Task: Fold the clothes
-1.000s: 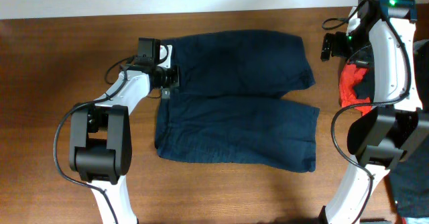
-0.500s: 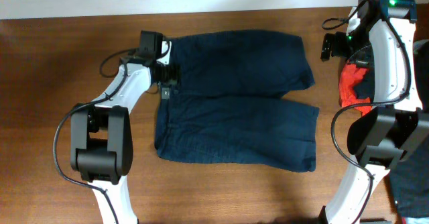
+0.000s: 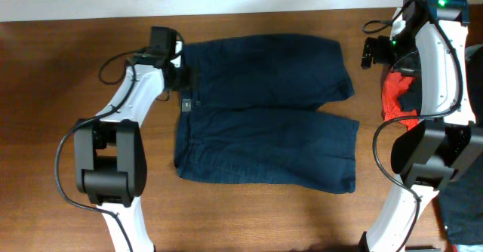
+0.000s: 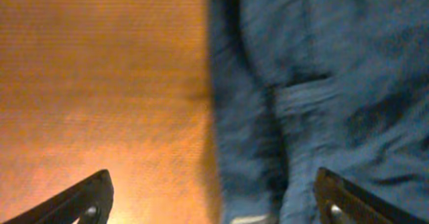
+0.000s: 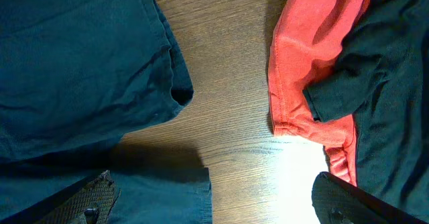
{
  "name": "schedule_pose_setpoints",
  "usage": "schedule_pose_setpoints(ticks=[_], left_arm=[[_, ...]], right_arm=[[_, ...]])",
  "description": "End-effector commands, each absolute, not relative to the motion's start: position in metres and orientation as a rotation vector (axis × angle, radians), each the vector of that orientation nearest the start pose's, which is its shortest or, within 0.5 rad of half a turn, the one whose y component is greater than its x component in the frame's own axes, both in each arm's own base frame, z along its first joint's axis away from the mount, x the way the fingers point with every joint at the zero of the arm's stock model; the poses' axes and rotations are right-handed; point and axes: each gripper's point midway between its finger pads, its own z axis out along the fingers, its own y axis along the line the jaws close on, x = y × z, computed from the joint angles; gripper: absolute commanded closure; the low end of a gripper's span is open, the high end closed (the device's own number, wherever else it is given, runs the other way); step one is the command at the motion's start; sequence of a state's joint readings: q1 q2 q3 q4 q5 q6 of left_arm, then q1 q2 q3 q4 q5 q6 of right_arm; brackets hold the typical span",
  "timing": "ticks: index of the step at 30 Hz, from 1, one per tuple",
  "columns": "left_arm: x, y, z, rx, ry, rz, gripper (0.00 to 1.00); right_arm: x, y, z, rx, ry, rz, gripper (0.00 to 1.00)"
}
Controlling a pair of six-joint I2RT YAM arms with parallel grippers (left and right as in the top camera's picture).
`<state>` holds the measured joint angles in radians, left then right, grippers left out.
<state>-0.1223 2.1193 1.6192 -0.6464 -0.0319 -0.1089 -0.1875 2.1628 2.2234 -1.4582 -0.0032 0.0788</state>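
Note:
The dark navy shorts (image 3: 264,112) lie spread flat mid-table, waistband to the left and both legs pointing right. My left gripper (image 3: 183,77) hovers at the waistband's far left corner. In the left wrist view that gripper (image 4: 214,207) is open over the waistband edge (image 4: 268,117), and nothing sits between its fingers. My right gripper (image 3: 375,53) hangs high at the back right. Seen from the right wrist, it (image 5: 214,207) is open above bare wood, with the shorts' leg (image 5: 80,63) on one side and an orange-red garment (image 5: 308,70) on the other.
The orange-red garment (image 3: 394,97) lies bunched with a dark one (image 5: 385,83) at the right edge, under the right arm. More dark cloth (image 3: 460,207) sits at the front right corner. Bare wooden table (image 3: 45,93) stretches to the left of the shorts.
My left gripper has opened, let go of the shorts' waistband and drawn back toward the far left. The right arm has stayed still.

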Motion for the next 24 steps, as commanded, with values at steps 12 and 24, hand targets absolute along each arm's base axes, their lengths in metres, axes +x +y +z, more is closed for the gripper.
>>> schedule_pose_setpoints(ticks=[12, 24], left_arm=[[0.425, -0.028, 0.152, -0.162, 2.773, -0.354, 0.01], [0.306, -0.034, 0.194, -0.215, 2.876, -0.385, 0.01]], right_arm=[[0.443, -0.087, 0.17, 0.411, 2.927, -0.028, 0.01], [0.384, -0.07, 0.173, 0.555, 3.129, 0.03, 0.43]])
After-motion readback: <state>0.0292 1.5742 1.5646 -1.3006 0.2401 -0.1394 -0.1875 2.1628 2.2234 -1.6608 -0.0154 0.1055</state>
